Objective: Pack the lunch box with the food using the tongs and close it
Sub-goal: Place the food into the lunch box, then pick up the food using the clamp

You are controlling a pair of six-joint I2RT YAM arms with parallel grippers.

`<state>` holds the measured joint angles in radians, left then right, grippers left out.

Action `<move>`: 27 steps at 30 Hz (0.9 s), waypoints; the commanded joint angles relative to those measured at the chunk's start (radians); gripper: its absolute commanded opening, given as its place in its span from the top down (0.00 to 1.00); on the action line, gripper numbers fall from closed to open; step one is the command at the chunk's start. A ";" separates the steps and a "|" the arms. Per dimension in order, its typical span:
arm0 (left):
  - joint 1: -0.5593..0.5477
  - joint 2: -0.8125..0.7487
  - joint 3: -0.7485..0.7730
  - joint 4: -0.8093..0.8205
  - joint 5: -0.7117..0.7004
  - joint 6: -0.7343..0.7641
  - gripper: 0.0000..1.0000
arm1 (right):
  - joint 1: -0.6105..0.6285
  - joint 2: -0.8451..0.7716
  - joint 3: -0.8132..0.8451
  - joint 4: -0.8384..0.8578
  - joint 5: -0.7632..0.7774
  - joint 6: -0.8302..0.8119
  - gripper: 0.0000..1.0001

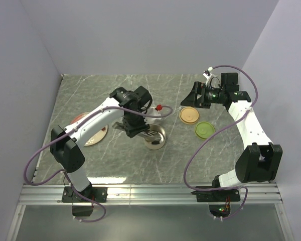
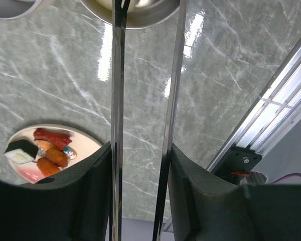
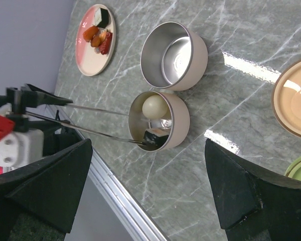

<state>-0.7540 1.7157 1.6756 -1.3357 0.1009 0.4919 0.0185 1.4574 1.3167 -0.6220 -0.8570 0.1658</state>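
Over the nearer steel tin (image 3: pixel 183 120), our left gripper (image 2: pixel 140 165) clasps the tongs (image 2: pixel 117 100), whose tips sit inside by a dark-and-white piece (image 3: pixel 154 136) and a whitish ball (image 3: pixel 154 106). We should ease the squeeze gently, then lift straight out. Our right gripper (image 1: pixel 189 98) hangs wide open near the pale orange lid (image 1: pixel 189 115).

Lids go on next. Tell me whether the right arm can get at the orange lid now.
Probably yes: the right gripper hangs open close by the orange lid, with nothing between them.
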 commanded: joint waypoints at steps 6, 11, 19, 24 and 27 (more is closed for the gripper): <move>0.080 -0.041 0.160 -0.034 -0.007 -0.049 0.51 | -0.009 -0.003 0.035 -0.007 0.009 -0.017 0.00; 0.207 -0.096 0.179 -0.023 0.019 -0.088 0.48 | -0.011 -0.002 0.042 -0.012 0.009 -0.020 0.00; 0.618 -0.221 0.035 0.052 0.051 -0.043 0.45 | -0.009 0.006 0.041 -0.007 0.000 -0.014 0.00; 0.801 -0.222 -0.048 0.066 0.042 0.033 0.43 | -0.008 0.011 0.041 -0.005 -0.004 -0.011 0.00; 0.857 -0.199 -0.059 0.081 -0.006 0.079 0.42 | -0.009 0.009 0.038 -0.001 -0.004 -0.009 0.00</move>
<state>0.0628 1.5101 1.6234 -1.2846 0.1284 0.4953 0.0170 1.4635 1.3178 -0.6308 -0.8551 0.1623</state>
